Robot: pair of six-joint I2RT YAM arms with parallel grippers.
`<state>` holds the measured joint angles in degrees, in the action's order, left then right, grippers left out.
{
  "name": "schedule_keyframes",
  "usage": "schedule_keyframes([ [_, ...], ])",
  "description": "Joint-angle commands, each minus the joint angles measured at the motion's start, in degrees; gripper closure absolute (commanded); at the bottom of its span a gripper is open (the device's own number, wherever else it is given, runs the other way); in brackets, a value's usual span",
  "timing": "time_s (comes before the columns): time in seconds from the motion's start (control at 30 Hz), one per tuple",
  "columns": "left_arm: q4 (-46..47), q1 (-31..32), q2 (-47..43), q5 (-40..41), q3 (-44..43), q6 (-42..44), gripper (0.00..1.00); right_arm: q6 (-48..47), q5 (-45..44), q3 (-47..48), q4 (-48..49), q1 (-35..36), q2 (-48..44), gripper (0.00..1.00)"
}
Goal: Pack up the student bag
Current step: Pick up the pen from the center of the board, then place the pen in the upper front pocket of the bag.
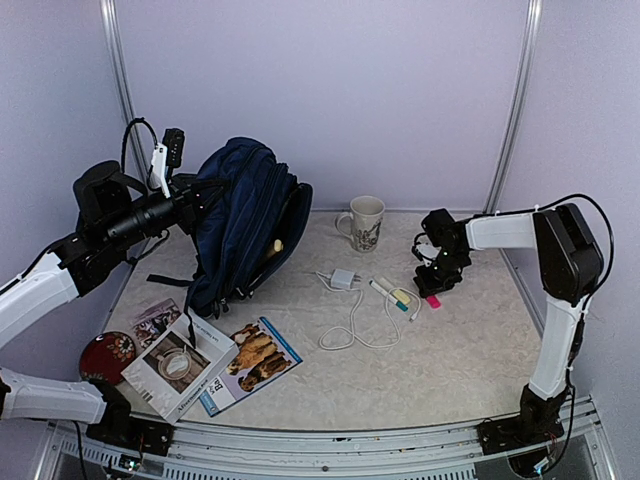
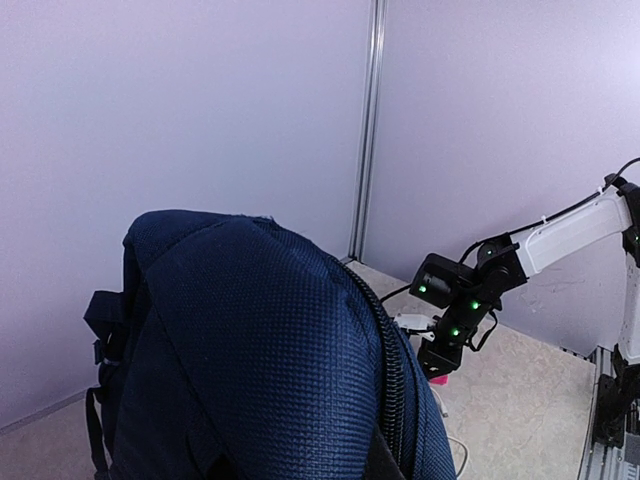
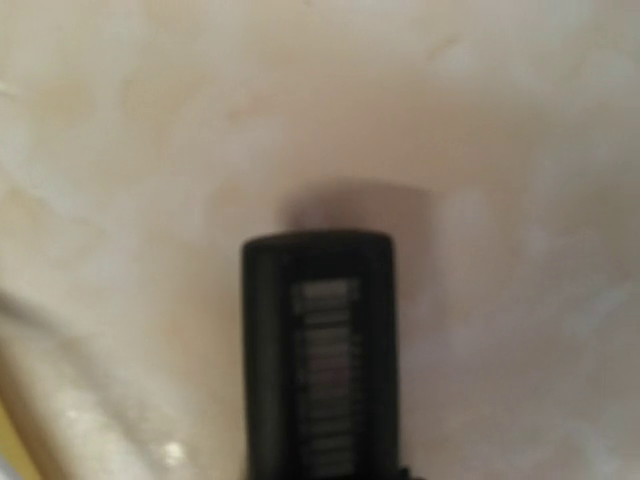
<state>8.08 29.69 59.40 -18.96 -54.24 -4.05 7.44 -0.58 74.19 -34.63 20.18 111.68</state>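
The student bag (image 1: 240, 225), a navy backpack, stands tilted at the back left with its main opening facing right; something yellowish shows inside. My left gripper (image 1: 193, 203) is at the bag's upper back and seems shut on the fabric. In the left wrist view the bag (image 2: 250, 350) fills the lower frame and hides my fingers. My right gripper (image 1: 434, 287) points down at the table gripping a small pink thing (image 1: 432, 300). In the right wrist view the gripper (image 3: 320, 240) appears as one closed black block just above bare table, holding the small pink thing.
A mug (image 1: 366, 222) stands at the back. A white charger (image 1: 343, 279) with its cable and marker pens (image 1: 392, 293) lie mid-table. Booklets (image 1: 258, 362) (image 1: 178, 365) and a red round thing (image 1: 107, 352) lie front left.
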Motion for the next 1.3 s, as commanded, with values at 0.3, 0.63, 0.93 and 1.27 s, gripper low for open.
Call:
schedule_keyframes([
  [0.3, 3.66, -0.86, -0.68, 0.95, -0.08, 0.14, 1.00, 0.99, -5.45, 0.20, 2.64, 3.02, -14.78, 0.94],
  [0.63, 3.88, -0.76, -0.49, -0.29, -0.08, -0.26, 1.00, -5.54, 14.54, -10.79, 42.65, 14.76, -32.55, 0.95],
  [0.93, 4.16, -0.71, 0.00, -0.55, 0.15, -0.55, 1.00, 1.43, 38.34, 0.82, 75.77, 24.94, -15.83, 0.96],
  [1.27, 4.53, -0.86, -0.98, -0.12, 0.32, -0.73, 1.00, 8.55, 31.84, 6.13, 83.08, 28.32, -3.98, 0.97],
])
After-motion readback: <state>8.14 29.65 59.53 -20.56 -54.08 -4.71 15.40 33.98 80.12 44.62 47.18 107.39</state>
